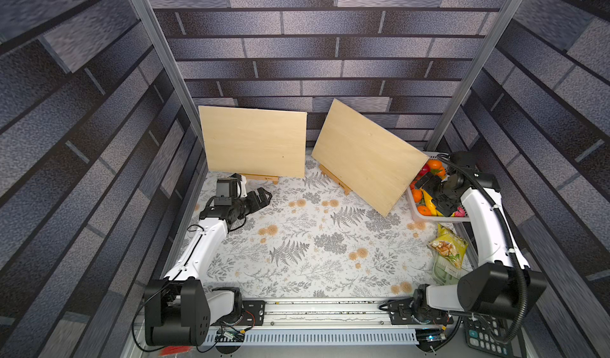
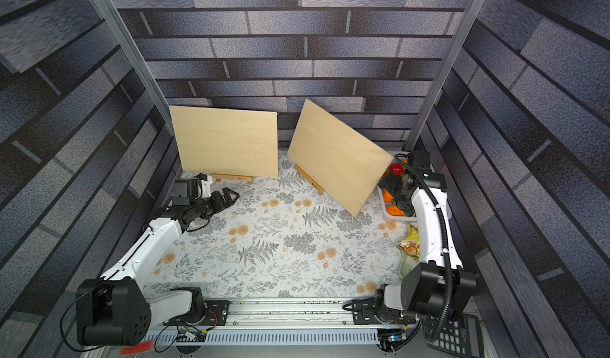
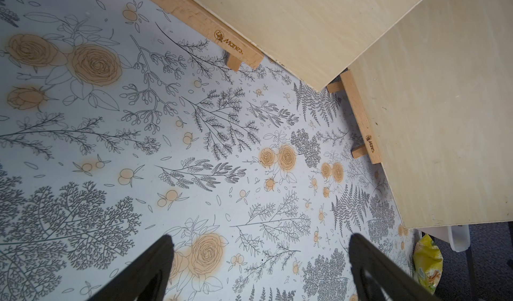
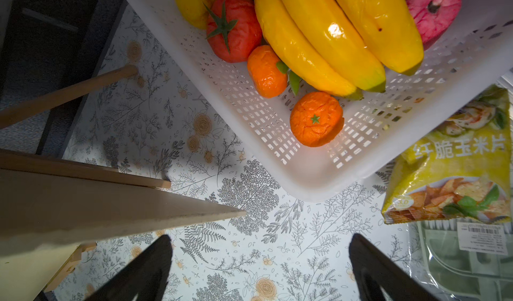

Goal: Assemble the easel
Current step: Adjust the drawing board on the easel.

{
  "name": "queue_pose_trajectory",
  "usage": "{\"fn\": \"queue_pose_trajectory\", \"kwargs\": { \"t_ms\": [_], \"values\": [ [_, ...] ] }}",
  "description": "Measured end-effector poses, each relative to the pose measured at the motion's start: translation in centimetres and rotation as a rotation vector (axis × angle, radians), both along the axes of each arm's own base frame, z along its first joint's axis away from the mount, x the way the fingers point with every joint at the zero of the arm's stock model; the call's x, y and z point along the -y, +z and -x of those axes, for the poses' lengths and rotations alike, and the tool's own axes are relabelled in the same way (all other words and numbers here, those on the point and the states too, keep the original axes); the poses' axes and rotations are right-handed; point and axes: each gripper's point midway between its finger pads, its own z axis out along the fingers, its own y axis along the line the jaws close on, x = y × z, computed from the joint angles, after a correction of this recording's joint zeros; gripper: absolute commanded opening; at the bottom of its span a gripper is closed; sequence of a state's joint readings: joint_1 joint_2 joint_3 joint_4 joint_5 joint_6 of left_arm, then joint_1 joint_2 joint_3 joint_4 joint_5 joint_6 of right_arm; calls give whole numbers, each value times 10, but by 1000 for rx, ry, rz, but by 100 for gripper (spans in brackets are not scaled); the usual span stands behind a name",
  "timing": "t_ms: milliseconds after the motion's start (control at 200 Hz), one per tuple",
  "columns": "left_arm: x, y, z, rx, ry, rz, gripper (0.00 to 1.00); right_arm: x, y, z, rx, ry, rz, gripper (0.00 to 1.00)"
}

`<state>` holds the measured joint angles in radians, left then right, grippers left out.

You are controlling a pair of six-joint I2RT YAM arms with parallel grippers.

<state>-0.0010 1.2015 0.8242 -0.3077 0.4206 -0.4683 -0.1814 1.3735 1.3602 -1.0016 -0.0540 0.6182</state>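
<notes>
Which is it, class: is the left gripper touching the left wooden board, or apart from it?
Apart. The left wrist view shows patterned tablecloth between the left gripper and the left wooden board.

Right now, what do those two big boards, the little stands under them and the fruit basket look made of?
Left board and right board: probably plywood, pale, matte, faint grain. Stands: light solid wood, unvarnished-looking, with a burned-in logo. Basket: white moulded plastic, smooth, with gridded slots.
</notes>
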Motion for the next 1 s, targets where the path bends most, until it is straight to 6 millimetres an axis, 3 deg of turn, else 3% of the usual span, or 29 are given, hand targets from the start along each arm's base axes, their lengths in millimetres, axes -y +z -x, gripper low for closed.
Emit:
{"fn": "queue_pose_trajectory", "kwargs": {
  "t_ms": [200, 406, 1002],
  "values": [
    [-1, 2, -1, 10, 6, -5, 100, -7, -6, -19, 55, 40, -37, 100],
    [-2, 11, 1, 41, 11, -10, 100, -9, -11, -26, 86, 51, -59, 100],
    [-6, 8, 0, 42, 25, -23, 100, -23, -23, -40, 139, 68, -146, 100]
  ]
}}
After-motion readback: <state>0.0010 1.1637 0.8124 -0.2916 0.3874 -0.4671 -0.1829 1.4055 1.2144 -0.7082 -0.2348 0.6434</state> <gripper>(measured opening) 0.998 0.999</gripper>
